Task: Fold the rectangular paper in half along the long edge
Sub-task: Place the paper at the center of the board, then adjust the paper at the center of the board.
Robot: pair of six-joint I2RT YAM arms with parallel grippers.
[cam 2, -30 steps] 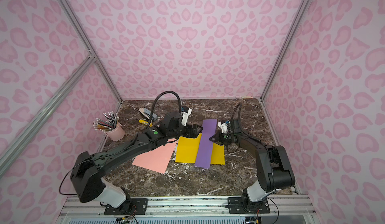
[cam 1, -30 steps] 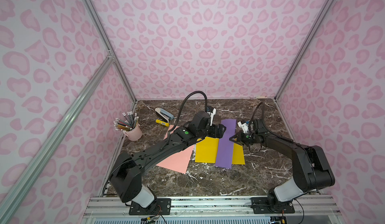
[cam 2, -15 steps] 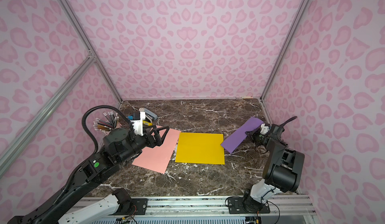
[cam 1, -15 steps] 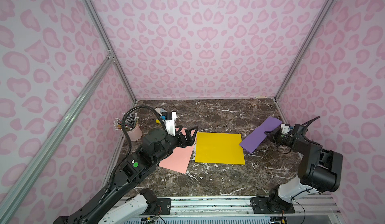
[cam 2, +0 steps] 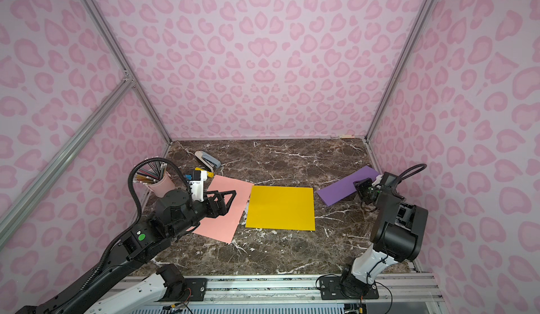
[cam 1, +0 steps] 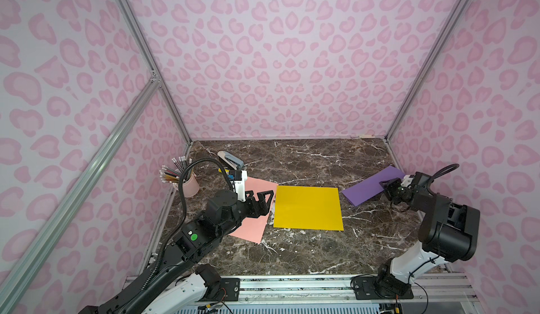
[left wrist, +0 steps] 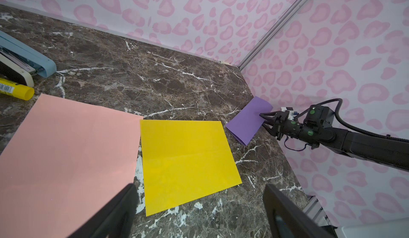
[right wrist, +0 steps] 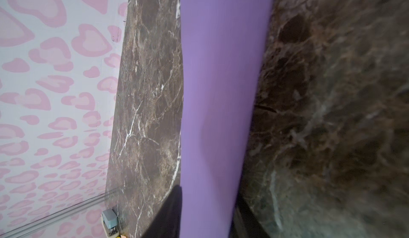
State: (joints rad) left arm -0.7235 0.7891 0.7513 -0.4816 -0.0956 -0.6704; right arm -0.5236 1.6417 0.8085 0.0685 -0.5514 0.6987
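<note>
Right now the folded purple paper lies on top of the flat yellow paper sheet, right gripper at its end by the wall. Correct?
One thing is wrong: the folded purple paper lies on the bare dark marble table, apart from the flat yellow paper sheet, not on it. Both top views show the gap. The right gripper is at its end by the wall.

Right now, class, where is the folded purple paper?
In both top views the purple paper lies at the table's right side, between the yellow sheet and the right gripper.
</note>
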